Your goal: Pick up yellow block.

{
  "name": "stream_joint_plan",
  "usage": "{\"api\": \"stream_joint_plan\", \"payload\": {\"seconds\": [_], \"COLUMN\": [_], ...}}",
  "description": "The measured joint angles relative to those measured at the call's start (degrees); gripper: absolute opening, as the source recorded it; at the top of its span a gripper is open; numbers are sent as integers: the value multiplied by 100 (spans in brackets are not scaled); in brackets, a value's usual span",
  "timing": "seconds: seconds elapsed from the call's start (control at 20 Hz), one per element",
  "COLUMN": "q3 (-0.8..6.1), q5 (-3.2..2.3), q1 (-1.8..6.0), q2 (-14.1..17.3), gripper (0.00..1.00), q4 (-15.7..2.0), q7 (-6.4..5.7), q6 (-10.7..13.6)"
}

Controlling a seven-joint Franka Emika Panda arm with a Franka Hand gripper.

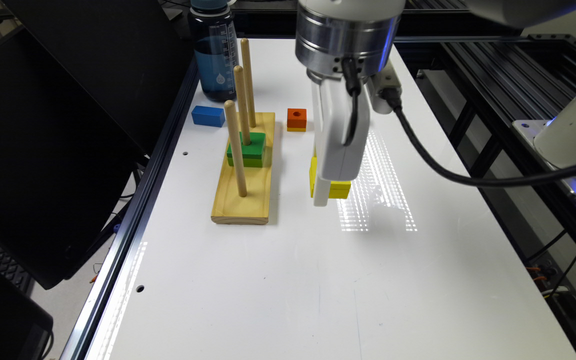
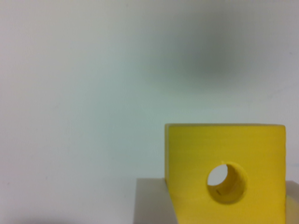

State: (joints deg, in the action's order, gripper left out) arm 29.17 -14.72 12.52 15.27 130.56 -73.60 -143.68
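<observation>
The yellow block (image 1: 340, 189), a bright square block with a round hole, sits partly hidden behind the white gripper (image 1: 328, 196) near the middle of the white table (image 1: 288, 280). In the wrist view the yellow block (image 2: 196, 154) is very close, its holed face toward the camera. It sits in the gripper (image 2: 224, 205), a grey finger (image 2: 152, 203) flush against each of two opposite sides. The gripper looks shut on it. Whether the block rests on the table or hangs just above it, I cannot tell.
A wooden peg board (image 1: 244, 170) with three upright pegs and a green block (image 1: 248, 150) on it stands toward the exterior view's left. Behind are a blue block (image 1: 208, 115), an orange holed block (image 1: 296, 119) and a blue water bottle (image 1: 214, 50). A black cable (image 1: 443, 165) trails off the wrist.
</observation>
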Motion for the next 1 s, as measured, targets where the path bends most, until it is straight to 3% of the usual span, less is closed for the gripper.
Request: {"api": "stream_joint_plan", "payload": {"seconds": [0.15, 0.3, 0.4, 0.45, 0.55, 0.65, 0.8, 0.9, 0.95, 1.0], "q3": [53, 133, 237, 291, 379, 419, 452, 507, 533, 570], "q5": [39, 123, 256, 376, 559, 625, 655, 707, 776, 894], "q1": [79, 150, 211, 250, 316, 365, 418, 470, 492, 518], "q2": [20, -65, -268, -403, -608, -665, -664, -748, -839, -970], "gripper": [0, 0, 0, 0, 0, 0, 0, 0, 0, 0], "q4": [2, -30, -57, -64, -45, -24, -37, -89, -136, -192], "q7": [74, 111, 214, 264, 367, 437, 506, 555, 603, 646], "q6": [-5, 59, 238, 358, 516, 548, 553, 642, 753, 918]}}
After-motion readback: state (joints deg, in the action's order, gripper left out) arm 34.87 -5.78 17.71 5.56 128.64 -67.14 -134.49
